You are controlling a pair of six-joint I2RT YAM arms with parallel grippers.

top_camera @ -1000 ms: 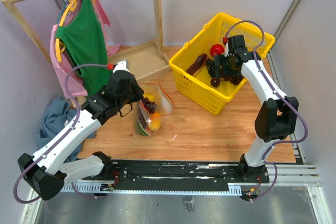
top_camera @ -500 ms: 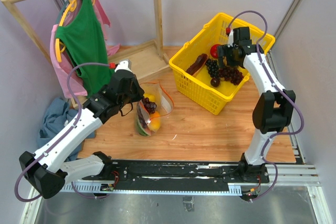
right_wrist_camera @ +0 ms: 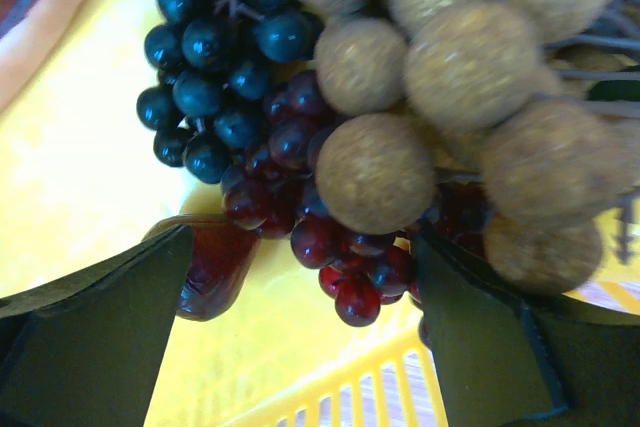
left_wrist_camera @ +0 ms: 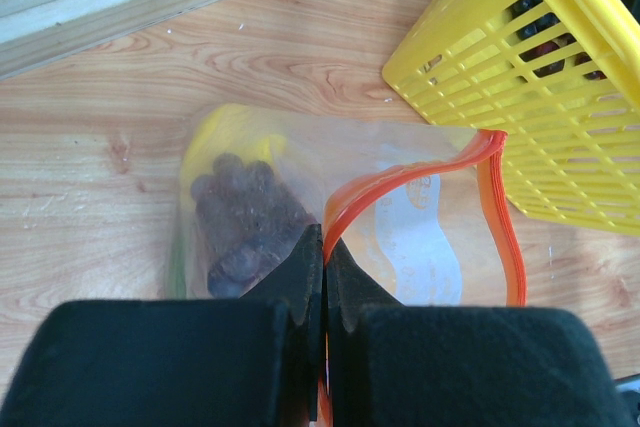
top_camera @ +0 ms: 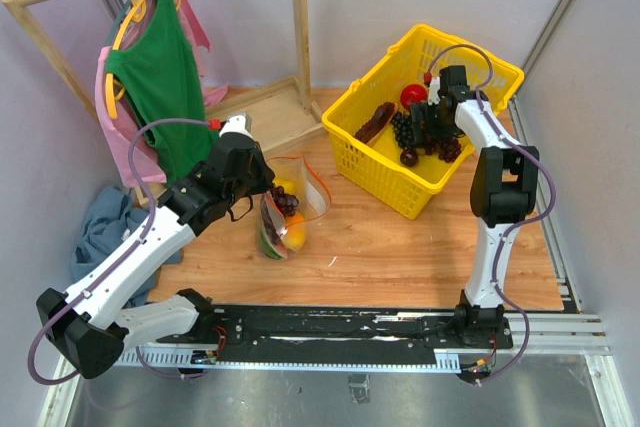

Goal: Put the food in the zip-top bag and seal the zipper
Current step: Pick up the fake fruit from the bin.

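My right gripper (right_wrist_camera: 300, 277): half a second back it sat up by the far rim of the yellow basket (top_camera: 372, 173). Now it is down again over the fruit heap at 1 o'clock, jaws wide apart, nothing pinched; brownish bunch (right_wrist_camera: 450, 57) and dark berries (right_wrist_camera: 205, 57) lie beneath.

My left gripper (left_wrist_camera: 323, 247): unmoved, jaws clamped together on the zipper (left_wrist_camera: 400, 175).

Zip-top bag (top_camera: 300, 197) stays at 10 o'clock, mouth gaping. Grape bunch (left_wrist_camera: 245, 222), yellow pepper (left_wrist_camera: 222, 127) and watermelon slice (top_camera: 268, 245) are inside.

Judgement: filling looks unfinished; I should keep picking from the basket before sealing.
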